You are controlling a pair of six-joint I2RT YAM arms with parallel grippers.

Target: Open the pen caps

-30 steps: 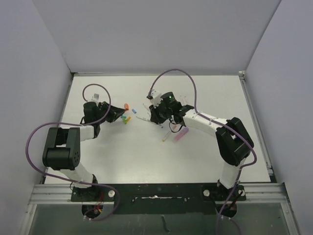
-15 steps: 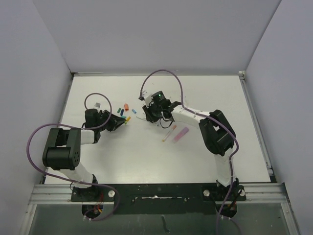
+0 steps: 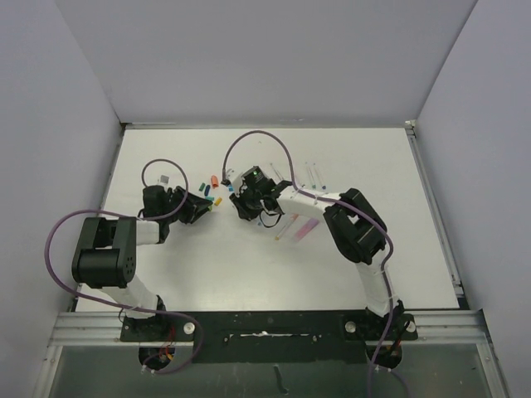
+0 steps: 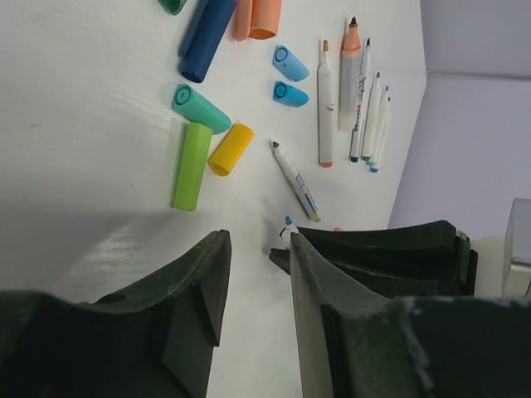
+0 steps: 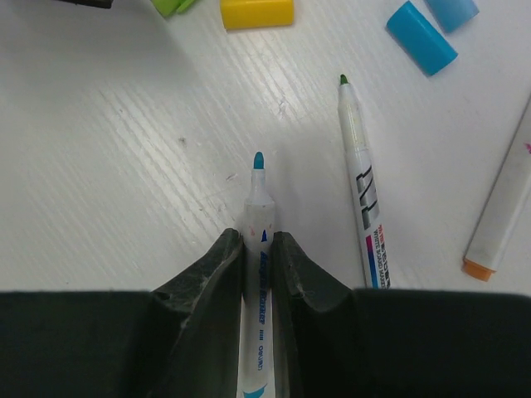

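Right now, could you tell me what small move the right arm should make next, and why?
Probably lay the blue-tipped pen down beside the green-tipped pen: the right pincer is shut on it, its tip is already bare, and the left pincer stands open and empty.

White bench (image 3: 207,257) carries green cap (image 4: 192,166), yellow cap (image 4: 231,149) just beside, teal cap (image 4: 202,109) near, two light-blue caps (image 4: 290,63); uncapped pens (image 4: 325,108) lie side by side nearby.

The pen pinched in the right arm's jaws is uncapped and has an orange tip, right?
Its tip is blue, not orange. The right wrist view shows the uncapped pen pinched in the right arm's jaws, with its blue tip exposed.
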